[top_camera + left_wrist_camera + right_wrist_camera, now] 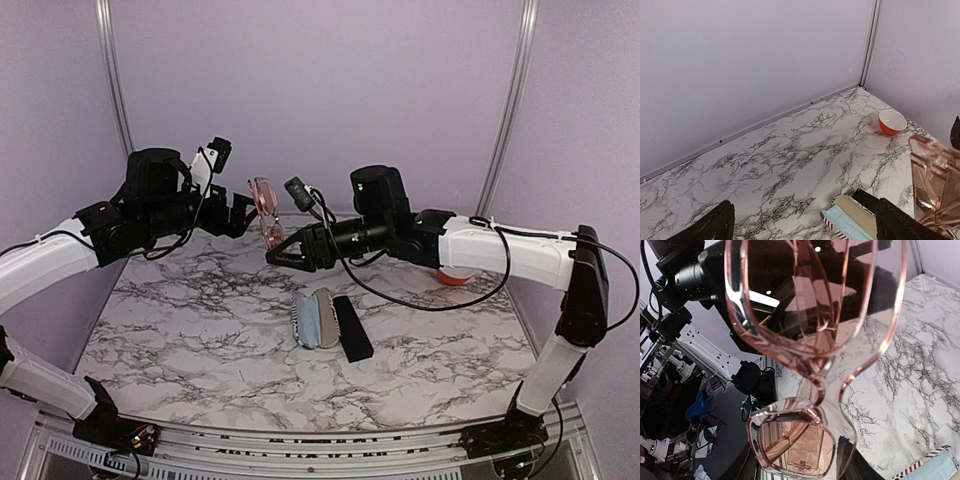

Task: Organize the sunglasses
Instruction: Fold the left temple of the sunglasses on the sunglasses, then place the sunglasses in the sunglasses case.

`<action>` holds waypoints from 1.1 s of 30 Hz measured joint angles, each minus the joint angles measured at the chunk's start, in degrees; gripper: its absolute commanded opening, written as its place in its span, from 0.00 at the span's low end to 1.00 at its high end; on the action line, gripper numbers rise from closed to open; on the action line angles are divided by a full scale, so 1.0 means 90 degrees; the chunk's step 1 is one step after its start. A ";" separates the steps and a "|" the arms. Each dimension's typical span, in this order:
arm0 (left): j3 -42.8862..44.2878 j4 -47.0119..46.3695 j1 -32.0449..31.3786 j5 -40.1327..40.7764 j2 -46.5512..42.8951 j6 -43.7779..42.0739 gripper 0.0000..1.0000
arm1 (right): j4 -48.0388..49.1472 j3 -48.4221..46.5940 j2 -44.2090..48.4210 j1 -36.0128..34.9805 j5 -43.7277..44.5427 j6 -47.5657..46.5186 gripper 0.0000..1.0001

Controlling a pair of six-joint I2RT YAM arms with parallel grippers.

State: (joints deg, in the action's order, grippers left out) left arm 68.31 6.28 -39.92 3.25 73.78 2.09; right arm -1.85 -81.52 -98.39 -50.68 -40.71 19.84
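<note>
Nearest the arm bases, the marbled counter (180,340) carried two cases side by side at its middle. A patterned case (315,318) lay open, with pale-blue and beige insides and red-and-white stripes along its rim. A black oblong case (352,328) lay just to its right, so close that the two seemed to touch.

Beyond them, and lifted well above the counter, one pair of sunglasses (265,212) hung in the air between the two arms. It stood on end, one lens over the other. The frame was a chunky, see-through plastic with a rosy tint, and its edges caught the light as darker pink lines. The lenses were squarish with rounded corners and tinted a brownish pink, clear enough that the folded temples showed behind them. A narrow bridge joined the two lenses.

The right fingers (285,254) reached in from the right and gripped the sunglasses at the lower lens. In the right wrist view that lens sat between the two dark fingers. The left fingers (710,227) stood spread wide with nothing between them. In the left wrist view the sunglasses lay outside them, past the finger at the right edge. From above, those fingers came close to the upper lens, but I could not tell whether they touched it.

Farther back on the right, an orange bowl (892,121) with a white inside sat on the counter near the corner, partly hidden behind the right arm from above. Plain lilac walls (320,90) closed the space behind.
</note>
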 measured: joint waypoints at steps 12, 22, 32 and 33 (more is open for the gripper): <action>-0.0034 -0.0002 -0.0024 0.0986 -0.0131 0.0000 0.99 | -0.0340 0.0593 0.0872 0.0175 0.0767 -0.0131 0.20; -0.0034 0.0002 -0.0024 0.1105 -0.0131 0.0024 0.99 | -0.0651 0.1299 0.1039 0.0461 0.1207 0.0248 0.22; 0.0211 0.0199 -0.0024 0.1146 0.0126 0.0228 0.99 | -0.1117 0.1627 0.0629 0.0393 0.1882 0.1129 0.27; 0.0250 0.0243 -0.0024 0.1146 0.0160 0.0311 0.99 | -0.1192 0.1596 0.0491 0.0350 0.1948 0.1178 0.27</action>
State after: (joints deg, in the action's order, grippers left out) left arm 70.57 8.47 -40.14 13.56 75.22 4.89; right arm -12.58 -67.16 -93.97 -47.53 -23.18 30.44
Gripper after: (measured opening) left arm 0.992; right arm 0.454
